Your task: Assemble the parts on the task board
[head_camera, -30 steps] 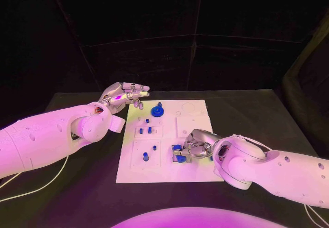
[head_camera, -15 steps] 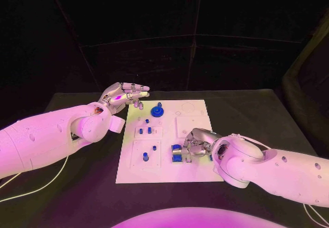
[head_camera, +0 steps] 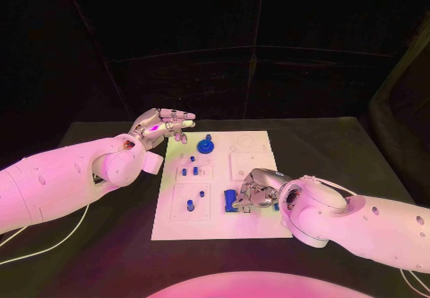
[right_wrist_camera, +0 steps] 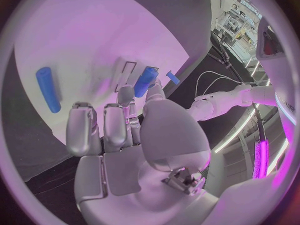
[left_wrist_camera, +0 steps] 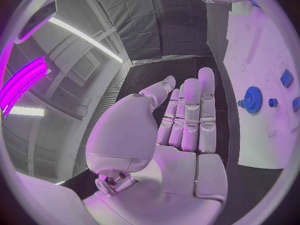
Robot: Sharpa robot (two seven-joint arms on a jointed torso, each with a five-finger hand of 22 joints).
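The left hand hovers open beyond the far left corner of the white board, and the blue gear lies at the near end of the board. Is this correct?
Not quite. The head view shows the blue gear at the far end of the task board, close to the left hand, not at the near end. The rest is right: that hand hovers open, holding nothing.

Left hand (head_camera: 161,126) raised, fingers apart, holding nothing — right hand (head_camera: 255,191) lowered, fingers curled, grip unclear.

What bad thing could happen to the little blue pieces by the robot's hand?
The right silver hand sits low among small blue parts on the white task board; it might knock one aside. The blue gear on its peg stands near the left silver hand, which could bump it.
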